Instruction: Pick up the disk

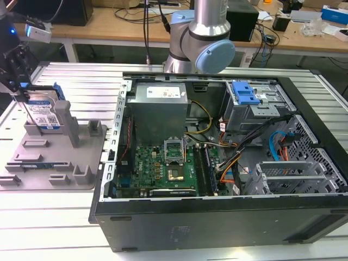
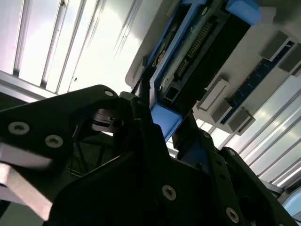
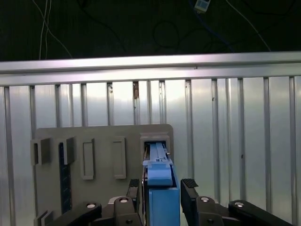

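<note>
At the exterior view's far left, the disk [image 1: 43,114] stands on edge in the grey holder [image 1: 60,163] on the bench [image 1: 76,79]. The tool [image 1: 24,102] straddles its upper edge; whether it clenches, I cannot tell. The open computer case [image 1: 217,223] lies just beside the holder's right edge, and ribbed bench stretches behind.

A ribbed silver metal table [image 1: 54,228] is carrying two things. A flat grey plastic holder [image 1: 54,157] with upright posts is lying near the table's edge on the exterior view's left. Just beside it, an open black computer case [image 1: 217,223] is lying on its side, stretching toward the table's opposite edge.
</note>
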`<move>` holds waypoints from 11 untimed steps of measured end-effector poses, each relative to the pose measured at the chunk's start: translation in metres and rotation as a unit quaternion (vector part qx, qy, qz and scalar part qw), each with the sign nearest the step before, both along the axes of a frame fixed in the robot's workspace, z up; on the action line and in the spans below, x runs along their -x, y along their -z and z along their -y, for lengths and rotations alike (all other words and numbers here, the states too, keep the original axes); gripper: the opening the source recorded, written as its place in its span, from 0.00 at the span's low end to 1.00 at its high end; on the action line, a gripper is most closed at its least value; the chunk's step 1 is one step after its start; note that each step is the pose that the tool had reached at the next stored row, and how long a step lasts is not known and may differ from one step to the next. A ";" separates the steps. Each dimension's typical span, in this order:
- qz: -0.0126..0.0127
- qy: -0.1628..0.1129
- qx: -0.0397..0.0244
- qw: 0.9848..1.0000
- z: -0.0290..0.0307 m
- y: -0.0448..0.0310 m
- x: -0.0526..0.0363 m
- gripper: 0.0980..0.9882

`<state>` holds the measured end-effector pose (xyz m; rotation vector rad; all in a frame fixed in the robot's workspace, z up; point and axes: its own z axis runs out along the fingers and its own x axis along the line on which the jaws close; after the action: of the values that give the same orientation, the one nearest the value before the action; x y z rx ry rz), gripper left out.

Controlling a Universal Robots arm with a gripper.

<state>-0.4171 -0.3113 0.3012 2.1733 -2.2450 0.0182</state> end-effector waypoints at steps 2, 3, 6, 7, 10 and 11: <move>0.000 0.000 0.000 1.000 0.0000 0.0013 0.0000 0.35; 0.000 0.000 0.000 1.000 0.0000 0.0017 0.0000 0.35; 0.000 0.000 0.000 1.000 0.0000 0.0020 0.0000 0.35; 0.000 0.000 0.000 1.000 0.0000 0.0020 0.0000 0.35; 0.000 0.000 0.000 1.000 0.0000 0.0026 0.0000 0.35; 0.000 0.000 0.000 1.000 0.0000 0.0026 0.0000 0.35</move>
<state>-0.4171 -0.3113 0.2986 2.1731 -2.2446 0.0190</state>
